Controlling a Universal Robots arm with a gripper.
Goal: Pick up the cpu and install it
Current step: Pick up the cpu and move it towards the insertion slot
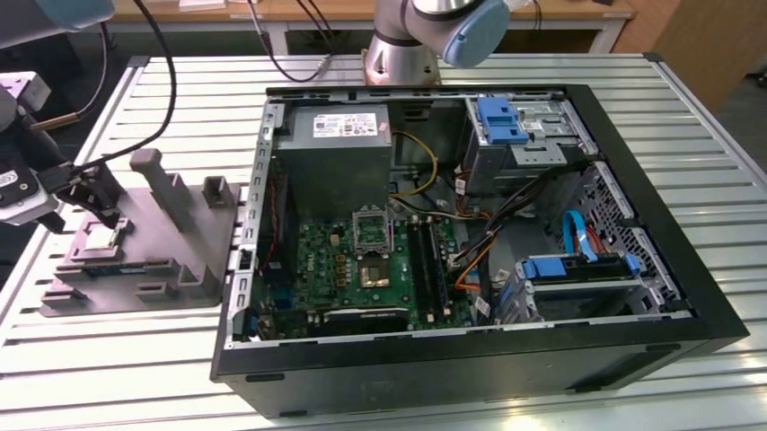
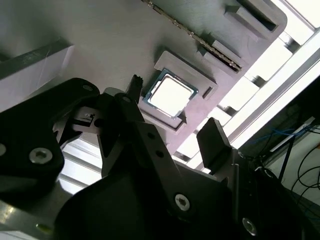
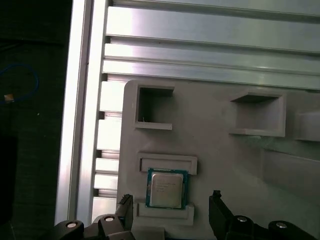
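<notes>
the gripper (image 3: 171,199) hovers, jaws apart astride the cpu (image 3: 167,188) in the grey fixture (image 1: 180,260) at the exterior view's left; best centred squarely before closing.

I log the work surface as a slatted aluminium table (image 1: 731,180), pale ribbed profiles with dark grooves between them, brightly lit so that the slats glare white in both wrist views. Beyond its far edge in the exterior view I see a wooden bench (image 1: 576,13) on white legs, and a wooden panel (image 1: 707,45) at the exterior view's right. Off the table's edge in the first wrist view the floor (image 3: 30,165) is dark, a loop of blue cable (image 3: 36,80) showing against it.
</notes>
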